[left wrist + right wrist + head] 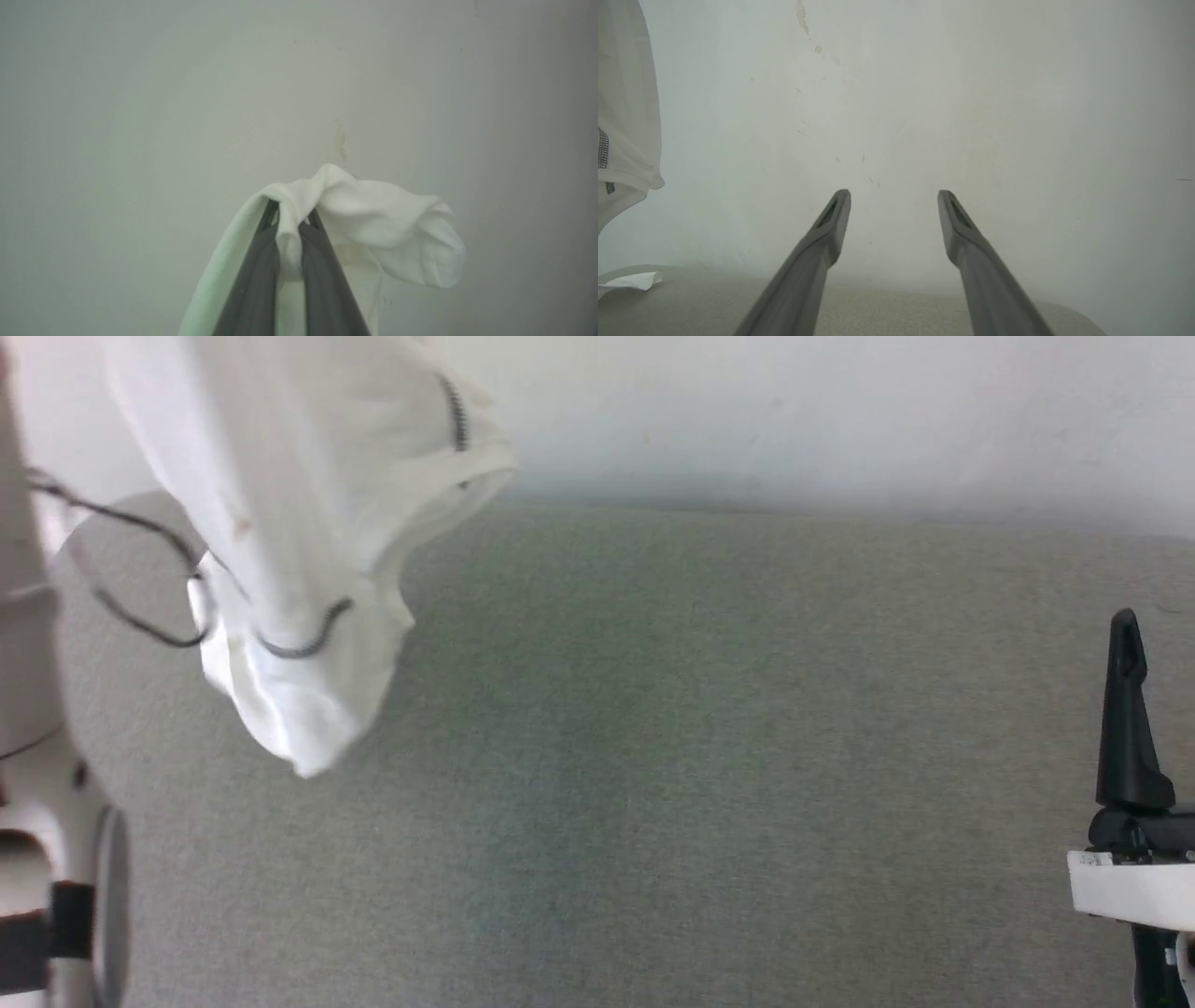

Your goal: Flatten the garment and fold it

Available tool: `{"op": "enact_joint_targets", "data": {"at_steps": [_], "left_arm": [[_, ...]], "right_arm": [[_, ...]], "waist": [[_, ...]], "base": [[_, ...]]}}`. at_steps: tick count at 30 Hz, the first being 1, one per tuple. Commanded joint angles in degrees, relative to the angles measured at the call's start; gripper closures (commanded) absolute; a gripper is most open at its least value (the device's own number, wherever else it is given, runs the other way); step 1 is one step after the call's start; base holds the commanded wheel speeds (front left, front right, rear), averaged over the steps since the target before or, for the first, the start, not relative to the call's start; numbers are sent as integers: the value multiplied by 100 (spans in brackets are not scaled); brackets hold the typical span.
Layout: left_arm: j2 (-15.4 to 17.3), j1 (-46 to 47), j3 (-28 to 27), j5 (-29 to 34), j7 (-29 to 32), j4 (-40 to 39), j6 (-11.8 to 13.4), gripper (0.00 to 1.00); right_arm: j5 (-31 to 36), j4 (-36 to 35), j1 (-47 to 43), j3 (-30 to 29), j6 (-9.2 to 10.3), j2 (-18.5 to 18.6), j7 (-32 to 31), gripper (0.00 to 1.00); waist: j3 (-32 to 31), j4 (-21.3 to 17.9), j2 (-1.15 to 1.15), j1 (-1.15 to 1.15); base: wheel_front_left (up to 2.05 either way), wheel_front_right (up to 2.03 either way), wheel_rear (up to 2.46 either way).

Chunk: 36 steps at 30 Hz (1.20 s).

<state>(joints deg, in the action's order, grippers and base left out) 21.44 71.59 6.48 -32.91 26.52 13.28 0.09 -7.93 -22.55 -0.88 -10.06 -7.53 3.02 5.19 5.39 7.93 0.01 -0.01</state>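
Grey fabric surface (653, 756) under the hanging garment (280, 504), white wall (840, 411) behind.

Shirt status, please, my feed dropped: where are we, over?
Left claw shut on shirt, hanging bunched over grey surface. Right claw open, empty. Nothing in the way.

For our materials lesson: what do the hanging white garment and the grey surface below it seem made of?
Garment: soft matt knit, probably cotton; it drapes in limp folds with dark stitched seams. Surface: likely a fabric covering, matt; fine heathered grey fleck.
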Motion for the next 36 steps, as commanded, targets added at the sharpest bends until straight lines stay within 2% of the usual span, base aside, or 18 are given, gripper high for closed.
{"op": "enact_joint_targets", "data": {"at_steps": [1,3,4,12,19,25,29,36], "left_arm": [[-242,135,130,-101,26,-75,8,100],[-470,203,257,-191,74,-134,-11,100],[-470,203,257,-191,74,-134,-11,100],[-1366,293,614,-667,244,-426,10,100],[-1734,-312,975,-978,58,-649,70,100],[-1835,-1583,1428,-1227,-548,-867,241,100],[-1834,-2684,1912,-1066,-909,-914,229,100],[-1646,-4358,2499,-843,-1303,-206,221,100]], "right_arm": [[-66,56,-71,-24,4,-13,53,0],[-91,94,-81,-30,4,-13,78,0],[-91,94,-81,-30,4,-13,78,0],[-163,201,-67,-75,4,-13,145,0],[-181,245,-91,-290,4,-14,151,0],[-203,209,-92,-388,4,-14,125,0],[-220,141,-85,-409,4,-14,90,0],[-203,47,-1,-369,4,-14,36,0]], "waist": [[-325,-319,-1,1],[-375,-381,-1,1],[-375,-381,-1,1],[-445,-652,-1,1],[-479,-825,-1,1],[-440,-959,-1,1],[-287,-1037,-1,1],[46,-1153,-1,1]], "base": [[0,0,0],[0,0,0],[0,0,0],[0,0,0],[0,0,0],[0,0,0],[0,0,0],[0,0,0]]}}
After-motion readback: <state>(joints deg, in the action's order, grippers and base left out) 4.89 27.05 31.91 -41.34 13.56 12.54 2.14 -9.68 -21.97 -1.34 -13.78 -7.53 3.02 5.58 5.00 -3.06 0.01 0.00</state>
